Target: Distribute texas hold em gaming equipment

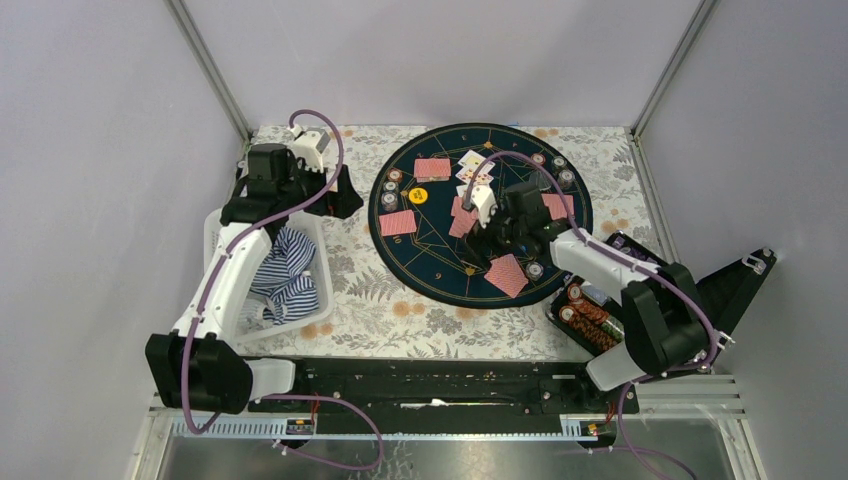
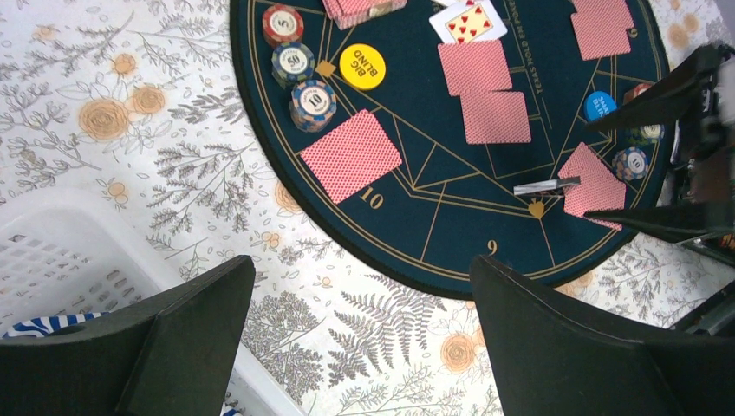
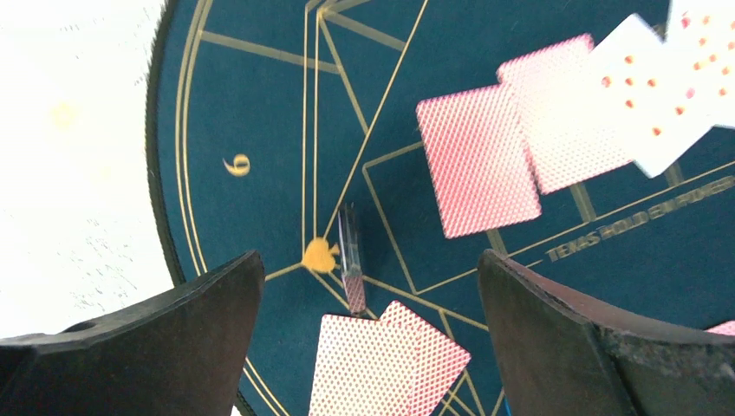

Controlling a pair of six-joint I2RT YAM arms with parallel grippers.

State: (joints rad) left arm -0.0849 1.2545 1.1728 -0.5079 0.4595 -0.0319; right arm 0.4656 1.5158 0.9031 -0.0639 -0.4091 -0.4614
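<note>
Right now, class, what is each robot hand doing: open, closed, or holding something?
Left hand: open, holding nothing.
Right hand: open, gripping nothing; a card shows edge-on in the gap, touching neither finger.

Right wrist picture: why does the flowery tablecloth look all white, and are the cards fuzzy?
Right wrist view: bright light washes out the tablecloth, hiding its pattern, and the face-up cards at top right look soft and pale. Left wrist view: the flowers show crisply and the yellow disc has readable lettering.
</note>
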